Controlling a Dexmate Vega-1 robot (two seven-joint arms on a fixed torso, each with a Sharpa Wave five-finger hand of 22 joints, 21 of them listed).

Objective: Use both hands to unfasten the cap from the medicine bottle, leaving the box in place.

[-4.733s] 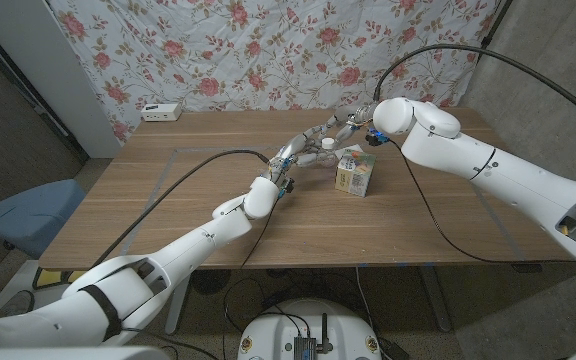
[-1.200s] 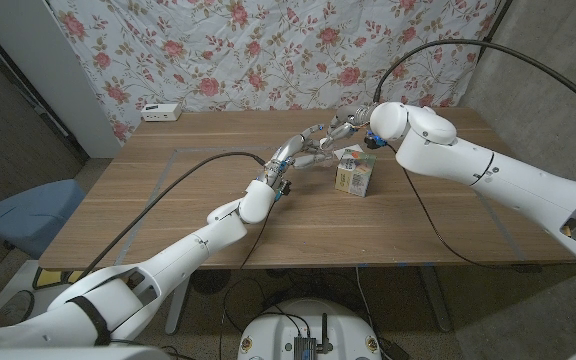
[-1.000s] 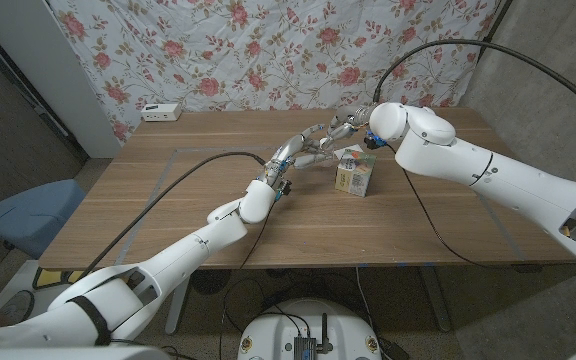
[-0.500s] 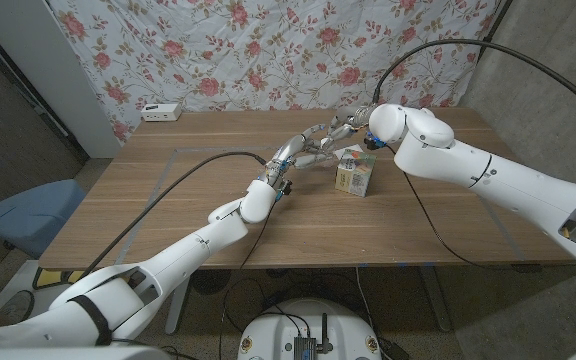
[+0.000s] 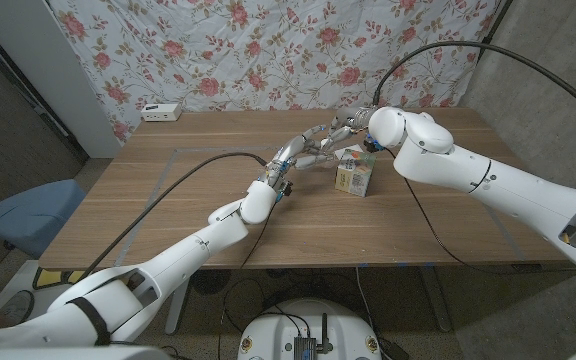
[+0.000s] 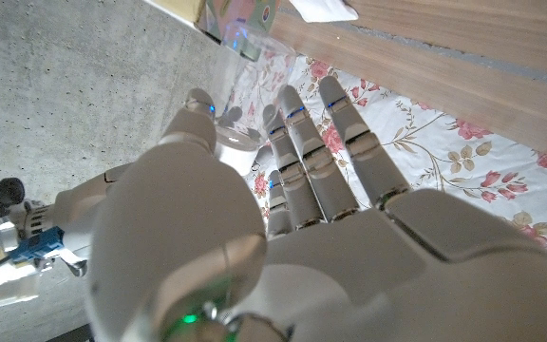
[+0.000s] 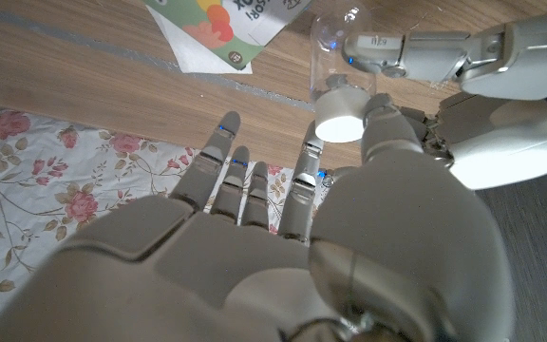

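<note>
Our right hand (image 7: 283,256) is closing on the white cap (image 7: 342,119); our left hand (image 5: 303,148) grips the clear bottle (image 7: 335,43), just beside the box (image 5: 354,176). A slipping twist could knock the box.

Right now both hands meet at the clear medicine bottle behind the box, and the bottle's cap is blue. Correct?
Not quite: the cap is white, as the right wrist view shows. The rest stands. The left hand and the right hand do meet at the clear medicine bottle behind the box.
</note>
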